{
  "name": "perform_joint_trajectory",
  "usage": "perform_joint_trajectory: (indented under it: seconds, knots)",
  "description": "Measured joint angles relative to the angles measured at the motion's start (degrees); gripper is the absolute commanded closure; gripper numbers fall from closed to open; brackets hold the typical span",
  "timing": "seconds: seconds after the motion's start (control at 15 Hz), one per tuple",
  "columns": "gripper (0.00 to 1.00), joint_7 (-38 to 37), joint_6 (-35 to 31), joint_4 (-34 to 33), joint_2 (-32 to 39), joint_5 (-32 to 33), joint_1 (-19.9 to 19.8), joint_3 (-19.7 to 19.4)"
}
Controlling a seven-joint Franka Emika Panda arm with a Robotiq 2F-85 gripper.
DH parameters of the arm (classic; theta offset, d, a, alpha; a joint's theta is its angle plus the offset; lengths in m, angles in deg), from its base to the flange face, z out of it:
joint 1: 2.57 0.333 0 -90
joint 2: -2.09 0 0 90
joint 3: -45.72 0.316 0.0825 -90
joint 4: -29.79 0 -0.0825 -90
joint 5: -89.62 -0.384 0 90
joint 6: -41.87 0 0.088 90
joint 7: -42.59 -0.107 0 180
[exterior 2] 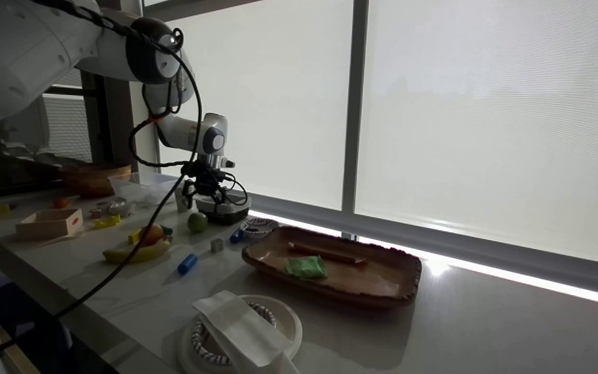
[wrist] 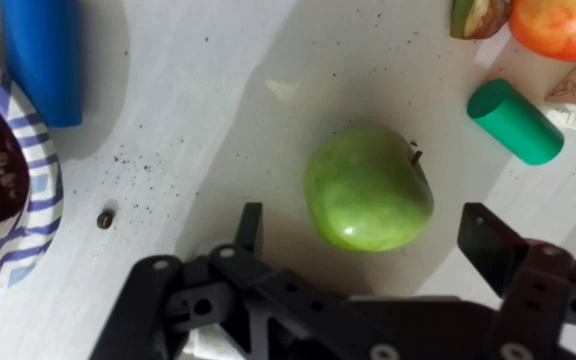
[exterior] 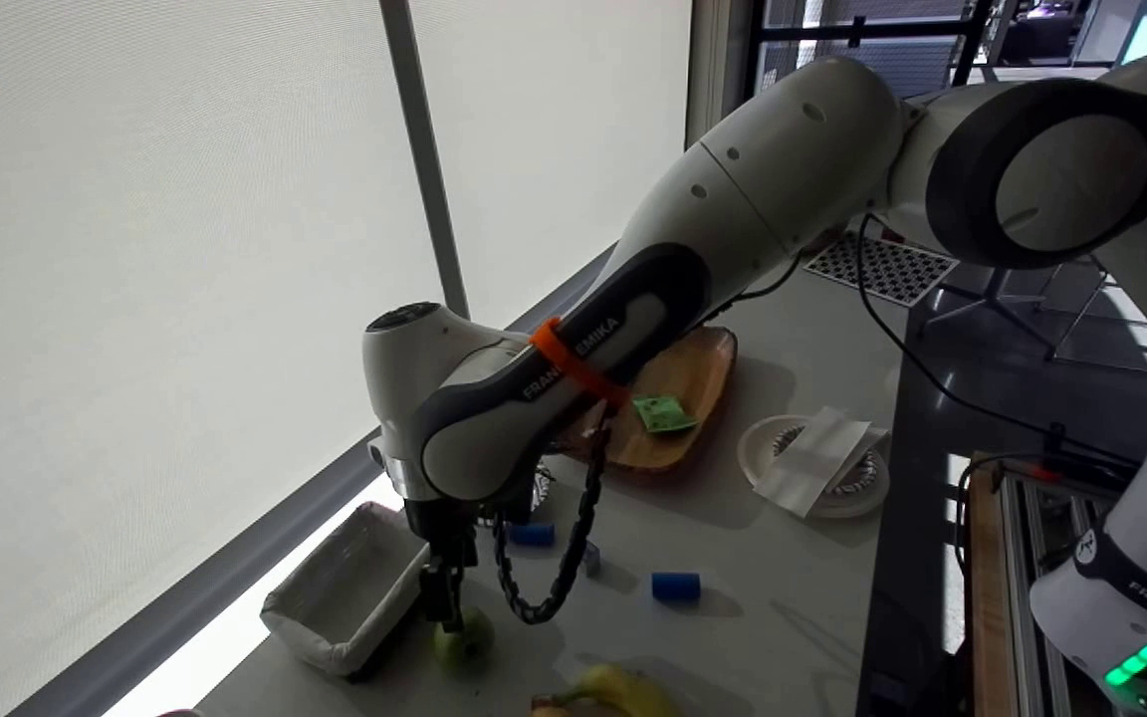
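"So, where is the green apple (wrist: 368, 187) relative to the gripper (wrist: 363, 220)?"

"Near and below it on the tabletop (wrist: 193, 75), framed between the fingers (wrist: 485, 245) in the wrist view. They stand apart, wider than the fruit, probably so its round sides have clearance; neither seems to touch it."

"And its look?"

"Plump and glossy, with one small highlight and a dark stem poking out sideways, so I judge it sits tilted."

"What else is around the gripper?"

"A lined basket (exterior: 354, 568) just beside it, a green cylinder (wrist: 515, 122) out past one finger, and, past the opposite finger, a blue cylinder (wrist: 43, 65) next to a striped bowl (wrist: 43, 165)."
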Motion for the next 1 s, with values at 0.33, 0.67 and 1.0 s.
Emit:
perform_joint_trajectory:
  seconds: [0.33,0.67,1.0]
  knots:
    - [0.00,12.49,0.01,1.05,-3.96,0.46,-0.37,2.66]
    - [0.00,24.85,0.01,2.85,-5.23,0.73,-0.32,6.02]
    - [0.00,28.24,0.01,3.41,-5.32,0.88,-0.42,6.66]
